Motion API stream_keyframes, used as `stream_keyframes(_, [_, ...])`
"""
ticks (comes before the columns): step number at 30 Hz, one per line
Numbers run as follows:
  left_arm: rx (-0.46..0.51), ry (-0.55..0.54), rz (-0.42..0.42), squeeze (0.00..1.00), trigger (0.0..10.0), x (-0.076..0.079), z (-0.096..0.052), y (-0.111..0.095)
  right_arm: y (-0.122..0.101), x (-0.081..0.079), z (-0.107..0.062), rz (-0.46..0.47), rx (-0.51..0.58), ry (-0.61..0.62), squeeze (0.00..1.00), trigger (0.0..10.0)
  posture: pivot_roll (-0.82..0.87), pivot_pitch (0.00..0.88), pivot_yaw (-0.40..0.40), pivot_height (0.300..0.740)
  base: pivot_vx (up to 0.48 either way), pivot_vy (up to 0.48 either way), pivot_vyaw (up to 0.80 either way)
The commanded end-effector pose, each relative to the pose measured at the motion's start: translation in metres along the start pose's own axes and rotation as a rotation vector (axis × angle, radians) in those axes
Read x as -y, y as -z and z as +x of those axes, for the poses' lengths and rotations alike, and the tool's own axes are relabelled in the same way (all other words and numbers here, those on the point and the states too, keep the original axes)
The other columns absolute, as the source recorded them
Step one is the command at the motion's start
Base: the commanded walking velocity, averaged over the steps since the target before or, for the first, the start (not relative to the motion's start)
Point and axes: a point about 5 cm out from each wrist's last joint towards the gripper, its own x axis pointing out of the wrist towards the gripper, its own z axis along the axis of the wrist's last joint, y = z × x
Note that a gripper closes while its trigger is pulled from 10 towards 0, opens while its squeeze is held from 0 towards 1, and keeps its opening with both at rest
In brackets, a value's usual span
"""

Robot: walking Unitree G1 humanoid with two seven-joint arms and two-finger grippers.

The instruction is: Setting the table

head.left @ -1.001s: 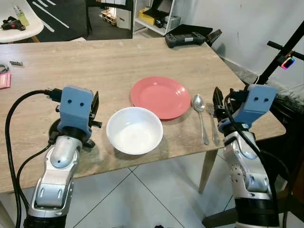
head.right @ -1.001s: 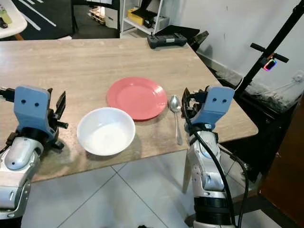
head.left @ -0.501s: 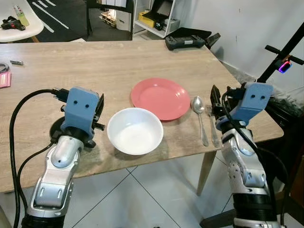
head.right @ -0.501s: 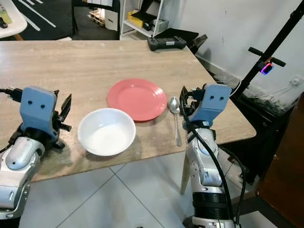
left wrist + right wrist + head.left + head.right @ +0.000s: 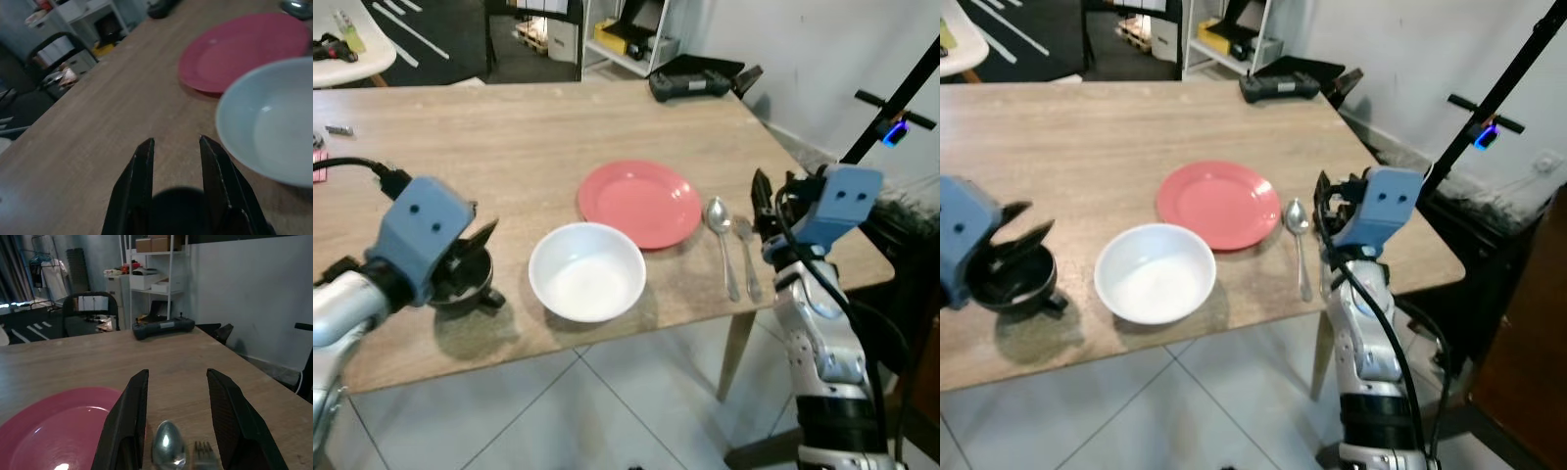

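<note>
On the wooden table (image 5: pixel 509 137) a red plate (image 5: pixel 641 201) lies right of centre, and a white empty bowl (image 5: pixel 587 271) stands in front of it near the front edge. Right of the plate a spoon (image 5: pixel 724 245) and a fork (image 5: pixel 747 257) lie side by side. My right gripper (image 5: pixel 177 377) is open and hovers just short of the spoon (image 5: pixel 168 448) and fork (image 5: pixel 203 450), pointing along them, beside the plate (image 5: pixel 58 431). Left of the bowl (image 5: pixel 274 122), low over a black cup, my left gripper (image 5: pixel 175 143) is open.
A black controller (image 5: pixel 690 78) lies at the table's far right corner. A black stand with a glowing light (image 5: pixel 893 127) rises beyond the right edge. A white round table (image 5: pixel 347 49) and shelves stand behind. Small items (image 5: pixel 337 129) lie at the far left.
My left arm has swung outward to the left, away from the bowl. The right arm, bowl, plate, spoon and fork stay where they were.
</note>
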Motion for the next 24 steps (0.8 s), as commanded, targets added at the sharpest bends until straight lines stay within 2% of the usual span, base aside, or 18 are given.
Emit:
stream_keyframes(1, [-0.039, 0.090, 0.018, 0.00, 10.0, 0.001, -0.009, 0.002, 0.004, 0.005, -0.003, -0.003, -0.011, 0.019, 0.00, 10.0, 0.13, 0.078, -0.015, 0.740, 0.000, 0.000, 0.00])
stream_keyframes(3, [-0.088, 0.166, 0.059, 0.00, 10.0, -0.001, -0.016, 0.004, 0.005, 0.004, -0.003, -0.001, -0.013, 0.018, 0.00, 10.0, 0.13, 0.079, -0.016, 0.740, 0.000, 0.000, 0.00])
stream_keyframes(5, [-0.096, 0.186, 0.071, 0.00, 10.0, 0.000, -0.017, 0.004, 0.004, 0.004, -0.003, -0.001, -0.013, 0.017, 0.00, 10.0, 0.13, 0.080, -0.016, 0.740, 0.000, 0.000, 0.00])
stream_keyframes(7, [-0.145, 0.240, 0.109, 0.00, 10.0, 0.001, -0.021, 0.006, 0.004, 0.003, -0.003, 0.000, -0.013, 0.016, 0.00, 10.0, 0.13, 0.082, -0.012, 0.740, 0.000, 0.000, 0.00])
stream_keyframes(11, [-0.166, 0.260, 0.118, 0.00, 10.0, 0.002, -0.023, 0.006, 0.004, 0.003, -0.003, 0.001, -0.012, 0.016, 0.00, 10.0, 0.13, 0.085, -0.015, 0.740, 0.000, 0.000, 0.00])
stream_keyframes(12, [-0.189, 0.260, 0.122, 0.37, 10.0, 0.002, -0.022, 0.010, 0.005, 0.004, -0.004, 0.002, -0.016, 0.018, 0.00, 10.0, 0.13, 0.088, -0.016, 0.740, 0.000, 0.000, 0.00])
stream_keyframes(13, [-0.189, 0.260, 0.122, 0.37, 10.0, 0.002, -0.022, 0.010, 0.005, 0.004, -0.004, 0.002, -0.016, 0.018, 0.00, 10.0, 0.13, 0.088, -0.016, 0.740, 0.000, 0.000, 0.00])
stream_keyframes(14, [-0.195, 0.263, 0.105, 1.00, 10.0, 0.003, -0.019, 0.013, 0.006, 0.004, -0.004, 0.001, -0.018, 0.017, 0.00, 10.0, 0.12, 0.091, -0.017, 0.740, 0.000, 0.000, 0.00])
stream_keyframes(16, [-0.181, 0.290, 0.056, 1.00, 10.0, 0.008, -0.011, 0.015, 0.006, 0.003, -0.004, 0.001, -0.020, 0.012, 0.00, 10.0, 0.12, 0.094, -0.018, 0.740, 0.000, 0.000, 0.00])
stream_keyframes(19, [-0.182, 0.315, 0.050, 1.00, 10.0, 0.009, -0.010, 0.014, 0.005, 0.003, -0.004, 0.000, -0.020, 0.010, 0.00, 10.0, 0.12, 0.096, -0.015, 0.740, 0.000, 0.000, 0.00])
stream_keyframes(20, [-0.198, 0.335, 0.050, 0.21, 10.0, 0.010, -0.012, 0.016, 0.005, 0.003, -0.005, -0.001, -0.019, 0.011, 0.00, 10.0, 0.12, 0.095, -0.010, 0.740, 0.000, 0.000, 0.00])
stream_keyframes(21, [-0.198, 0.335, 0.050, 0.21, 10.0, 0.010, -0.012, 0.016, 0.005, 0.003, -0.005, -0.001, -0.019, 0.011, 0.00, 10.0, 0.12, 0.095, -0.010, 0.740, 0.000, 0.000, 0.00])
stream_keyframes(22, [-0.215, 0.357, 0.041, 0.00, 10.0, 0.011, -0.015, 0.018, 0.005, 0.004, -0.006, -0.002, -0.021, 0.013, 0.00, 10.0, 0.12, 0.097, -0.008, 0.740, 0.000, 0.000, 0.00])
stream_keyframes(24, [-0.227, 0.374, 0.026, 0.00, 10.0, 0.013, -0.018, 0.021, 0.006, 0.004, -0.007, -0.003, -0.023, 0.016, 0.00, 10.0, 0.11, 0.096, -0.006, 0.740, 0.000, 0.000, 0.00])
